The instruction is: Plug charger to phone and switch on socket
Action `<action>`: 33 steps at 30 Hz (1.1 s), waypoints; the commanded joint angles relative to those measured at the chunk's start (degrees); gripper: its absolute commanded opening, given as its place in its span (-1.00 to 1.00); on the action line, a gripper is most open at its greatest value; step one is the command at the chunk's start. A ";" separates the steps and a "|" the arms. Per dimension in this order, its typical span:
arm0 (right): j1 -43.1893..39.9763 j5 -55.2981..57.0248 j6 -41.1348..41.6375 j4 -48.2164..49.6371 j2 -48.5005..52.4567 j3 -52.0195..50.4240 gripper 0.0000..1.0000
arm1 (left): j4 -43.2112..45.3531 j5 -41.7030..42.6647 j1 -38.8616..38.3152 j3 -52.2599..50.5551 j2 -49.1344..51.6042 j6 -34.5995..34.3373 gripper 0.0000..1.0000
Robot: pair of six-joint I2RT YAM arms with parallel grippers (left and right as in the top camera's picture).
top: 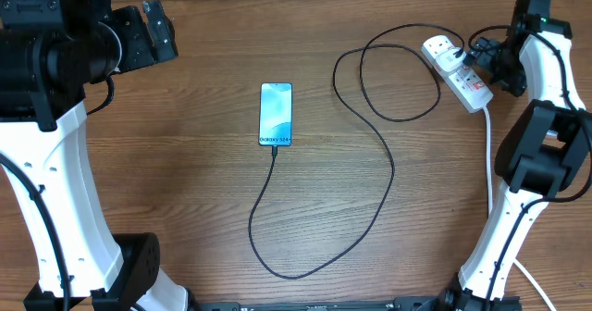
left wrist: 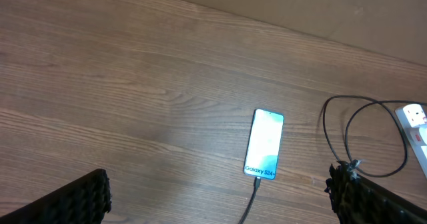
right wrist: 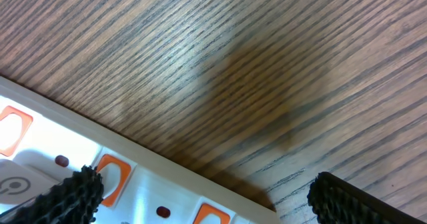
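The phone (top: 276, 114) lies flat mid-table, its teal screen reading "Galaxy S24"; it also shows in the left wrist view (left wrist: 265, 144). The thin black charger cable (top: 388, 163) has its tip in the phone's bottom edge (left wrist: 256, 182), and it loops right and back to a plug (top: 441, 47) seated in the white socket strip (top: 474, 91). My right gripper (top: 483, 63) hangs open just above the strip; its view shows the strip (right wrist: 143, 187) and its orange-red switches between the fingers (right wrist: 213, 201). My left gripper (top: 157, 31) is open and empty, high at the far left (left wrist: 217, 194).
The strip's thick white cord (top: 489, 163) runs down the right side past the right arm's base (top: 541, 154). The cable forms a large loop (top: 277, 255) toward the front edge. The table top is brown wood.
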 commanded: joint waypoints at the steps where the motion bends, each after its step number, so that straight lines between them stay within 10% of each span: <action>1: -0.09 -1.64 -1.66 -0.68 0.96 -0.26 0.99 | -0.09 -0.79 0.20 -0.31 -0.59 -1.18 1.00; 33: -2.08 -1.40 -0.31 -4.13 -0.28 4.87 1.00 | -0.09 -0.79 0.20 -0.31 -0.59 -1.18 0.99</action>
